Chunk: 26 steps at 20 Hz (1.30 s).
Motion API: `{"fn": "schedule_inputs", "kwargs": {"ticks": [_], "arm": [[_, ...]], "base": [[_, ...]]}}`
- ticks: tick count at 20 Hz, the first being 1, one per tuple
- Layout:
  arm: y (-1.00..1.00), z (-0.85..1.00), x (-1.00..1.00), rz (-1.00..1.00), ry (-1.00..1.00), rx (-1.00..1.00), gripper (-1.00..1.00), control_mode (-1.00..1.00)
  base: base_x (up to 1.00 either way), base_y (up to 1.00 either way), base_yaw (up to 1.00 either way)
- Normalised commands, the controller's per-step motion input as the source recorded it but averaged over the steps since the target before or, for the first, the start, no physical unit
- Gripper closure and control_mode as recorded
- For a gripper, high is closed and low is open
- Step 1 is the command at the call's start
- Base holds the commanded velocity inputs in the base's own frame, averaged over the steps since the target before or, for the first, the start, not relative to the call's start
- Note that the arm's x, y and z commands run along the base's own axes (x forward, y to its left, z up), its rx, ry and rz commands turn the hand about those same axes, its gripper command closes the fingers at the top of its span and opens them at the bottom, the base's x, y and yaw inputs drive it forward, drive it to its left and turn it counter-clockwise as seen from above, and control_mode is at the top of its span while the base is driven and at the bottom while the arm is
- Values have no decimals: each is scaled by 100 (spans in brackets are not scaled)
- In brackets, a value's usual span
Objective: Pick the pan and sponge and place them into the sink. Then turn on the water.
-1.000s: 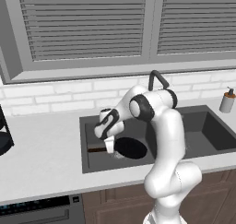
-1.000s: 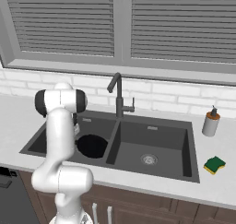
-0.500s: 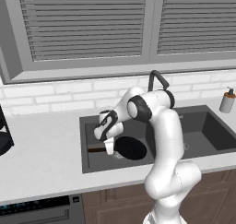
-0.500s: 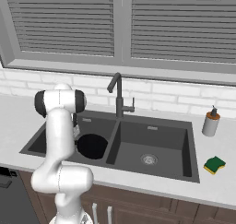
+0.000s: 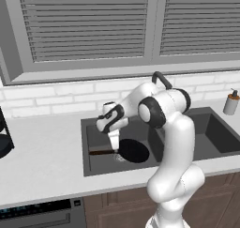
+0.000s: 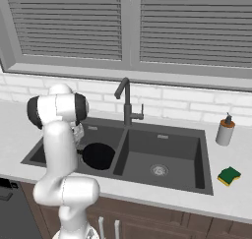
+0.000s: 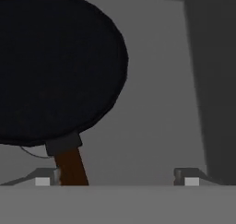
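The black pan (image 5: 133, 150) lies flat in the left basin of the dark grey sink (image 6: 170, 149), its reddish-brown handle (image 5: 101, 152) pointing left. My gripper (image 5: 114, 146) hangs open just above the spot where the handle meets the pan. In the hand view the pan (image 7: 55, 66) sits at the upper left. There the handle (image 7: 71, 165) runs down beside the left fingertip (image 7: 44, 180), and the gripper (image 7: 117, 180) has nothing between its fingers. The yellow and green sponge (image 6: 229, 175) rests on the counter right of the sink.
A dark gooseneck faucet (image 6: 125, 103) stands behind the divider between the basins. A beige soap dispenser (image 6: 225, 131) stands on the counter at the back right. White brick wall and window blinds rise behind the counter. A dark appliance (image 5: 2, 142) sits at the far left.
The hand has risen slightly above the pan handle; the pan stays put in the left basin.
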Motion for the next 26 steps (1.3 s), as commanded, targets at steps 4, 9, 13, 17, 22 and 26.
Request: {"fn": "schedule_inputs", "kwargs": {"ticks": [4,9,13,17,22,26], "arm": [[-61,80,-86,8,0,0,-100,-100],[-78,80,-65,27,0,0,-100,-100],[-92,82,-68,33,-3,3,-100,-100],[-91,74,-50,38,0,5,-100,-100],[-89,61,-44,37,0,3,-100,-100],[-100,44,-33,31,0,4,-100,-100]], "base": [[0,0,0],[0,0,0],[0,0,0],[0,0,0],[0,0,0],[0,0,0]]}}
